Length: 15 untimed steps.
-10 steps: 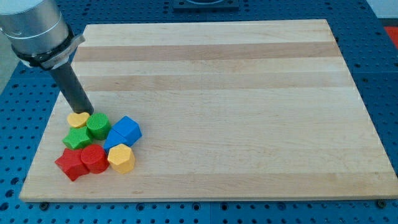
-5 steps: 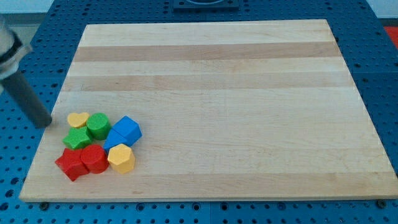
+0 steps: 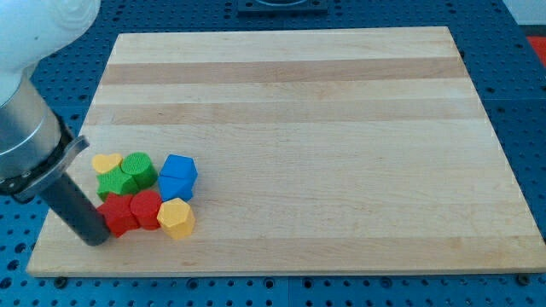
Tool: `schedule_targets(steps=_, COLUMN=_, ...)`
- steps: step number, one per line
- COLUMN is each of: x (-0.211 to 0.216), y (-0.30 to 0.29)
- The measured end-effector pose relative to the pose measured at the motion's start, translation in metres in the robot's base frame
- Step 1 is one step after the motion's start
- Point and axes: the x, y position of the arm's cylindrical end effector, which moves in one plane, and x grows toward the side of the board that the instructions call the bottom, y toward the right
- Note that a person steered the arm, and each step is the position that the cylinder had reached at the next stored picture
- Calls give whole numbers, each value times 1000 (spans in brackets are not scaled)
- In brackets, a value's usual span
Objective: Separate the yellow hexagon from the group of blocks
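Observation:
The yellow hexagon (image 3: 177, 218) sits at the lower right of a tight cluster near the board's lower left corner. It touches a red block (image 3: 146, 209) on its left and lies just below the blue block (image 3: 177, 176). A red star-like block (image 3: 117, 213) is at the cluster's left. A green cylinder (image 3: 138, 170), a green star (image 3: 112, 184) and a small yellow heart (image 3: 107, 163) form the upper part. My tip (image 3: 95, 240) rests at the lower left of the cluster, against the red star-like block.
The wooden board (image 3: 341, 128) lies on a blue perforated table (image 3: 529, 102). The arm's grey body (image 3: 26, 136) fills the view's left edge above the rod.
My tip moved from the cluster's upper left, out past the board's left edge, down to its lower left. The red blocks and the yellow hexagon shifted right; the blue blocks shifted.

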Motion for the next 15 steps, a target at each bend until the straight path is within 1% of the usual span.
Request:
schedule_targets(steps=1, x=-8, y=22)
schedule_targets(steps=4, x=-10, y=122)
schedule_targets(steps=5, x=-8, y=140)
schedule_targets(steps=6, x=11, y=140)
schedule_targets(steps=7, x=20, y=143)
schedule_targets(steps=8, x=14, y=160)
schedule_targets(steps=9, x=5, y=194)
schedule_targets(steps=10, x=-8, y=216)
schedule_targets(steps=12, x=-51, y=216)
schedule_targets(steps=13, x=-64, y=233)
schedule_targets(steps=15, x=-65, y=305)
